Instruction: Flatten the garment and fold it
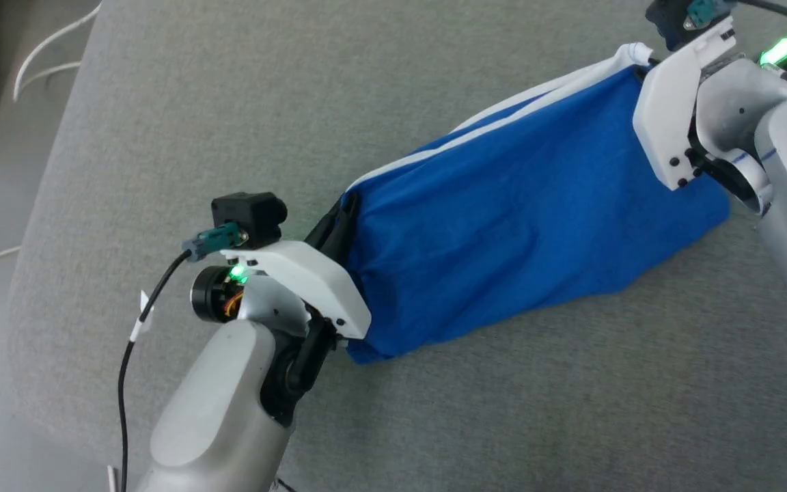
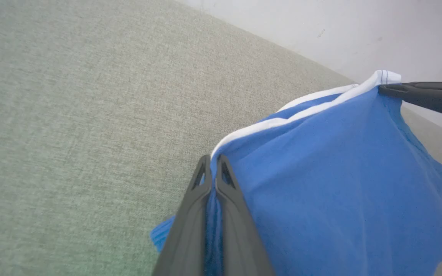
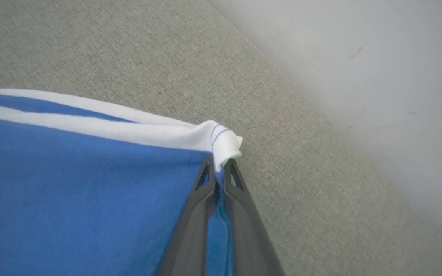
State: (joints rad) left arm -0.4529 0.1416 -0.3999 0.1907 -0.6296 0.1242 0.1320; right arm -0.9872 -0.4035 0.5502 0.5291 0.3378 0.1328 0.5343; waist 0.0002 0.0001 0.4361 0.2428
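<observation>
The garment is a royal-blue pair of shorts with a white edge band, stretched between both arms above the grey fabric surface. My left gripper is shut on the near corner of the garment, blue cloth pinched between its dark fingers. My right gripper is shut on the far corner of the garment, right under the white band's bunched tip. In the head view the left gripper is at the cloth's left end. The right gripper is at its upper right. The lower hem sags.
The grey fabric surface stretches all around the cloth. A pale wall borders it beyond the right gripper. White cables lie on the floor past the surface's left edge. A black cable trails from my left wrist.
</observation>
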